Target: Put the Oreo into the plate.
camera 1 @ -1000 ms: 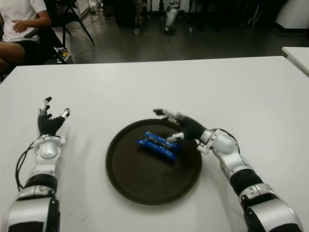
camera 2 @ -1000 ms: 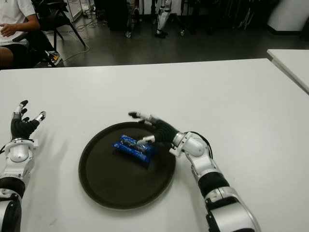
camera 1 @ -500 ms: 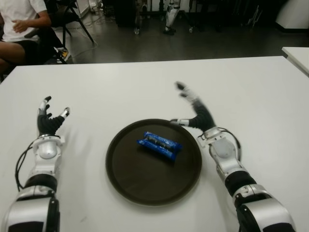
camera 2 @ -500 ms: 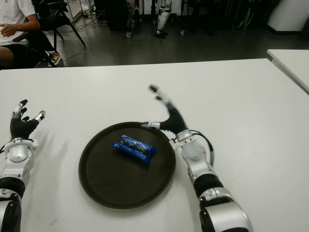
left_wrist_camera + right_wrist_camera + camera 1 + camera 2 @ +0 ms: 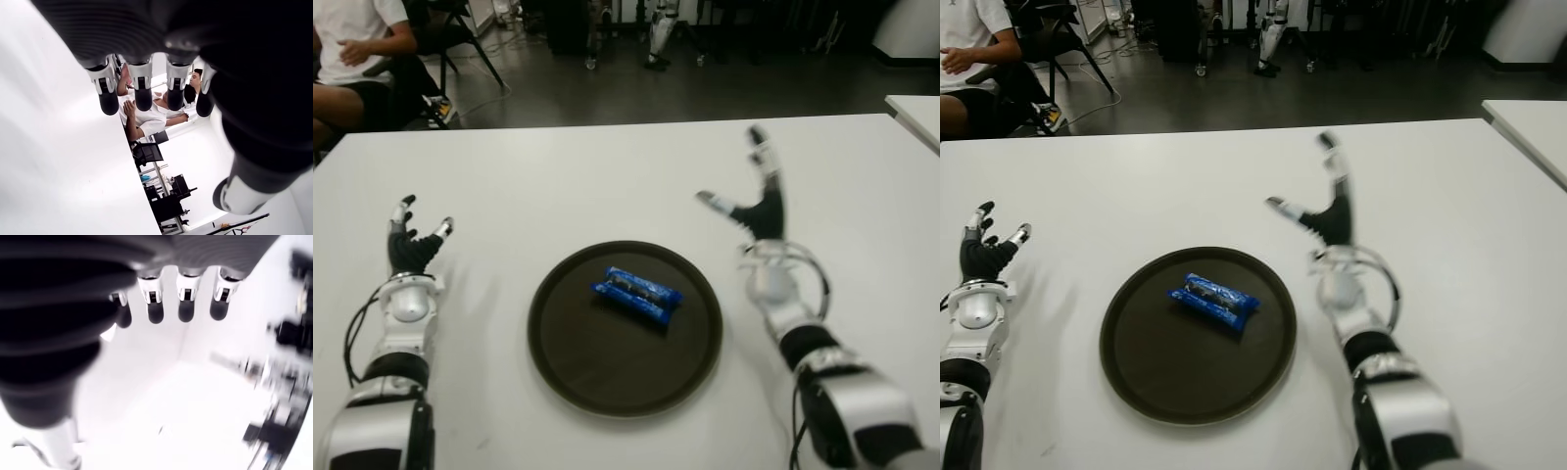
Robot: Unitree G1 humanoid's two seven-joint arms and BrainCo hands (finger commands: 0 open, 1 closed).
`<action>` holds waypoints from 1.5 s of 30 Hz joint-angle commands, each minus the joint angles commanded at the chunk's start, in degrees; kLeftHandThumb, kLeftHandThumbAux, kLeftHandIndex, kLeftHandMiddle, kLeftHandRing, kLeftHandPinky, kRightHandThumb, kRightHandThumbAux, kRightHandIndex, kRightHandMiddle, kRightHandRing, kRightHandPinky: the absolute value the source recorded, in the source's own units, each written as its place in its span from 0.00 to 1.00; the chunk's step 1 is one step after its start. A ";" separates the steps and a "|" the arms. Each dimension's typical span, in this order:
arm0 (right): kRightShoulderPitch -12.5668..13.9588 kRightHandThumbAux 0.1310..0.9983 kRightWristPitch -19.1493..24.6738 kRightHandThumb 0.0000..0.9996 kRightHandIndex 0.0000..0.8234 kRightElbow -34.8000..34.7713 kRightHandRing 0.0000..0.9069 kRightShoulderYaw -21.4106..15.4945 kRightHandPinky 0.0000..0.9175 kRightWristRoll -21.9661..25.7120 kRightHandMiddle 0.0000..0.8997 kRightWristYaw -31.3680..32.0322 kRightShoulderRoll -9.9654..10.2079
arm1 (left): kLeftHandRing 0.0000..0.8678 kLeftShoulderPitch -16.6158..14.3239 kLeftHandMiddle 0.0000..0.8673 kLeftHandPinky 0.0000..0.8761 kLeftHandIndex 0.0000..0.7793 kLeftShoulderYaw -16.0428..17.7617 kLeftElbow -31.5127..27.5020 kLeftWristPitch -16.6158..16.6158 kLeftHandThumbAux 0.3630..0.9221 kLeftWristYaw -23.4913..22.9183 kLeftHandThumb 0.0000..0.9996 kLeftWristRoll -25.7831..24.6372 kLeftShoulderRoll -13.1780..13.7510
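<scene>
Oreo pack (image 5: pixel 635 296), a blue crinkled foil wrapper with dark print, lies flat near the middle of the plate (image 5: pixel 570 362), angled across it and touched by neither hand. That plate is round, dark brown to black, smooth and shallow with a low raised rim, and it sits on the plain white matte tabletop (image 5: pixel 607 186). In the eye views the right hand (image 5: pixel 759 201) is raised above the tabletop to the right of the plate, well apart from the pack, its pale silver fingers (image 5: pixel 763 157) with black tips spread upward, thumb out to the side, holding nothing. The left hand (image 5: pixel 414 241) shows far to the left of the plate, fingers loosely spread and empty. Beyond the far table edge, a seated person (image 5: pixel 357 49) in a white shirt shows at upper left, with chair legs and stands on a dark floor (image 5: pixel 607 93). A second white table corner (image 5: pixel 915 113) shows at far right.

In the left wrist view the hand's ribbed black palm fills the top, four fingers (image 5: pixel 142 93) with grey joints and black rubbery tips extended, grasping nothing; white tabletop and the seated person lie beyond.

In the right wrist view the fingers (image 5: pixel 186 301) likewise hang extended and empty over white tabletop, background blurred.
</scene>
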 joint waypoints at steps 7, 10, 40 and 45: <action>-0.75 0.81 5.83 0.00 0.00 3.62 0.00 -2.35 0.00 3.50 0.00 3.12 -2.81 | 0.00 -0.02 0.00 0.00 0.00 -0.10 0.28 -0.34 0.63 -0.26 0.00 0.09 0.18; -1.05 0.80 8.90 0.00 0.00 4.75 0.00 -3.32 0.00 4.67 0.00 4.74 -4.37 | 0.00 -0.20 0.00 0.00 0.00 0.08 0.48 -0.42 0.63 -0.52 0.00 -0.18 0.12; -1.56 0.71 26.46 0.00 0.00 6.45 0.00 -5.91 0.00 8.85 0.00 7.52 -4.95 | 0.00 0.25 0.00 0.00 0.00 0.33 0.60 -0.27 0.65 -1.15 0.00 -0.15 0.35; -1.50 0.71 27.12 0.00 0.01 6.23 0.00 -5.99 0.00 9.21 0.00 7.53 -4.67 | 0.00 0.36 0.00 0.00 0.00 0.29 0.52 -0.13 0.65 -1.04 0.00 -0.06 0.45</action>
